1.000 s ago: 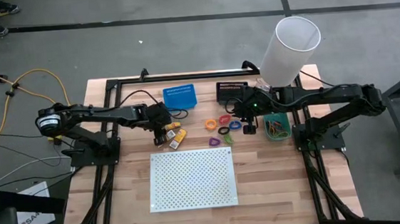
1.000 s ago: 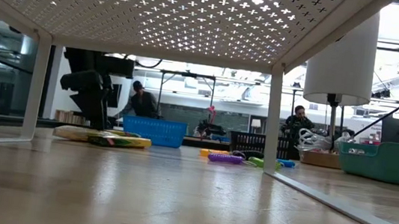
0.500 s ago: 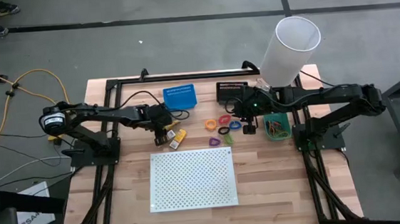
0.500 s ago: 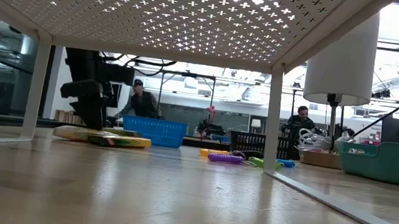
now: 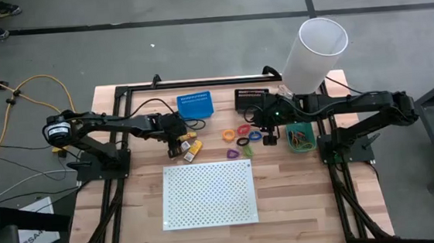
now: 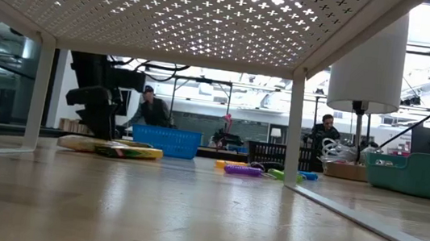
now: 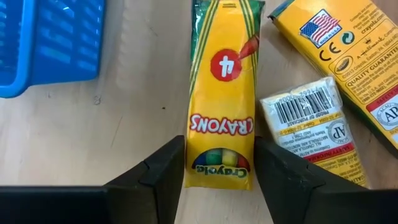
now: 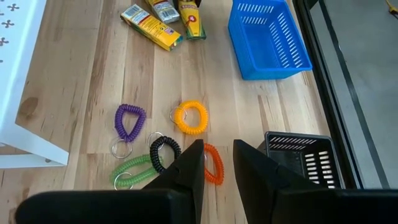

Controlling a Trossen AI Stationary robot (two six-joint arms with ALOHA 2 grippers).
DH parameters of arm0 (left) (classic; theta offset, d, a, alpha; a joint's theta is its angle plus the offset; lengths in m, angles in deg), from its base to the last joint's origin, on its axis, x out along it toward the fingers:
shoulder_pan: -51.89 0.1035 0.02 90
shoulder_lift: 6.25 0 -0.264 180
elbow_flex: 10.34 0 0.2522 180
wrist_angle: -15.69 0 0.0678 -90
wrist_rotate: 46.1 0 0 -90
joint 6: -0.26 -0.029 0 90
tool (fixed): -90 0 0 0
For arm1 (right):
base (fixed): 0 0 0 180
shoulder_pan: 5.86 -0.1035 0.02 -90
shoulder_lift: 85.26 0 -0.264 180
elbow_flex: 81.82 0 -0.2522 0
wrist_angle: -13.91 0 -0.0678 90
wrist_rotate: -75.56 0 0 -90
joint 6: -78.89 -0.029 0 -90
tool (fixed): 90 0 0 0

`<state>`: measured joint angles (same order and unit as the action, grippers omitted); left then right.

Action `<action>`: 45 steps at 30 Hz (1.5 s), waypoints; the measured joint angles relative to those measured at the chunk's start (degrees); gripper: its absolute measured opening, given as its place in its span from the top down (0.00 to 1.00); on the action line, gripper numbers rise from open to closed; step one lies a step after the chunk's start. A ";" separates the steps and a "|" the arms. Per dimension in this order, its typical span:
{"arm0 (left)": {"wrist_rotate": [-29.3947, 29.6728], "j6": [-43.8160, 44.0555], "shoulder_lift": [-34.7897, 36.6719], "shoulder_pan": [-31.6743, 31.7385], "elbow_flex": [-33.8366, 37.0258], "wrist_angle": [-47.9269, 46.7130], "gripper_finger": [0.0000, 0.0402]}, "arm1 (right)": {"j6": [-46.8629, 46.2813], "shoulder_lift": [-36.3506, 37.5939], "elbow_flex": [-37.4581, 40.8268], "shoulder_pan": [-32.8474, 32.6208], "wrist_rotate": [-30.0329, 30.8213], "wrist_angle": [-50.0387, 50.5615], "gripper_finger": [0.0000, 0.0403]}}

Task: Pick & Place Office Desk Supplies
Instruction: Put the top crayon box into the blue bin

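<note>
High view: the left end effector (image 5: 175, 146) is positioned over the crayon packets (image 5: 191, 147), which lie on the wooden worktop (image 5: 135, 213) just in front of the blue bin (image 5: 195, 105). The right end effector (image 5: 269, 137) is positioned beside the coiled loops (image 5: 241, 136), between the black bin (image 5: 251, 99) and the green bin (image 5: 300, 137). The white perforated board (image 5: 209, 193) lies nearer the front edge.

Low view: the left end effector (image 6: 101, 124) reaches down to the packets (image 6: 110, 147); contact is not clearly resolved here. The loops (image 6: 262, 170) lie further along the worktop surface. People are visible in the room beyond.

Left wrist view: the fingers (image 7: 163, 168) stand apart, one on each side of the lower end of a yellow crayon packet (image 7: 221, 99) lying flat. They appear close to its edges but not clamped. Two more packets (image 7: 314, 129) lie beside it.

Right wrist view: the fingers (image 8: 189, 167) stand slightly apart with nothing between them, above the orange loop (image 8: 214, 163). Purple (image 8: 130, 121), yellow-orange (image 8: 191, 117), black (image 8: 164, 150) and green (image 8: 132, 170) loops lie near.
</note>
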<state>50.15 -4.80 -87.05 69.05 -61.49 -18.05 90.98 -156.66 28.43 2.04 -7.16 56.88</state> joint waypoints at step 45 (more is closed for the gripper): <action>0.01 1.16 9.92 -2.35 0.00 0.68 0.68 | 0.00 0.00 0.00 -0.02 0.00 -0.23 0.82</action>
<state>50.16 -3.64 -77.12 66.70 -61.49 -17.38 90.98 -156.66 28.43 2.02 -7.16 56.65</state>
